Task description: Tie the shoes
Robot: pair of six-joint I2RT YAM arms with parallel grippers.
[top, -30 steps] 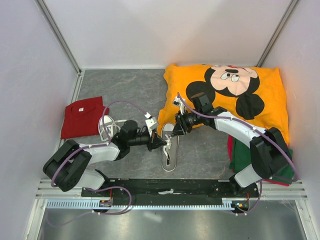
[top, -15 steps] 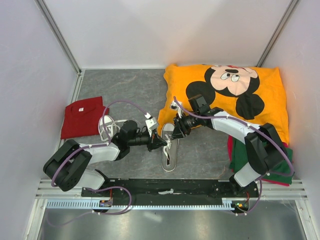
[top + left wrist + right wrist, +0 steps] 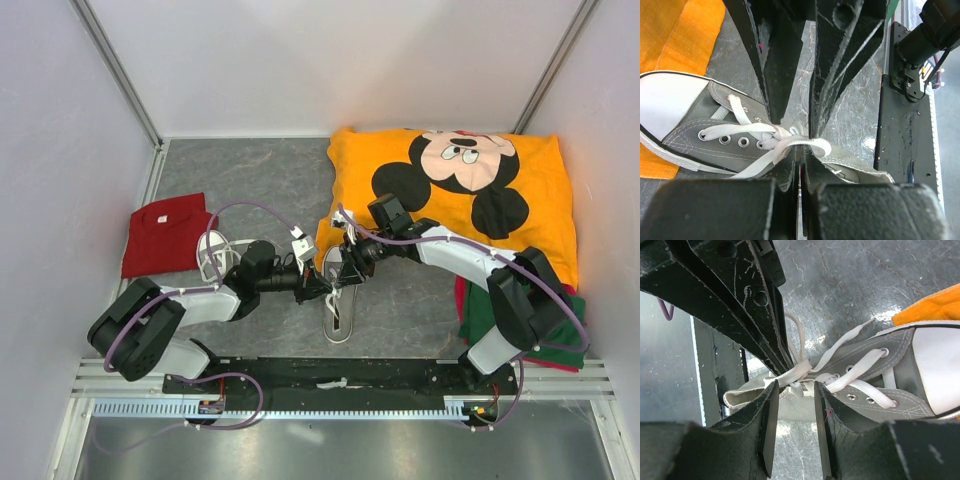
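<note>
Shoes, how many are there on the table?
2. The first shoe lies in the middle, between the left gripper and the right gripper. The second shoe sits further left, beside the red cloth, partly hidden by the left arm's cable.

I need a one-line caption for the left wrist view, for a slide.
Left gripper pinching the white lace of a grey shoe near its top eyelets.

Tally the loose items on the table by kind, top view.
Sneakers: 2 (centre sneaker, left sneaker)
Spread cloths: 1 (orange cloth)
Folded cloths: 3 (red cloth, green cloth, red layer beneath it)
Total: 6
</note>
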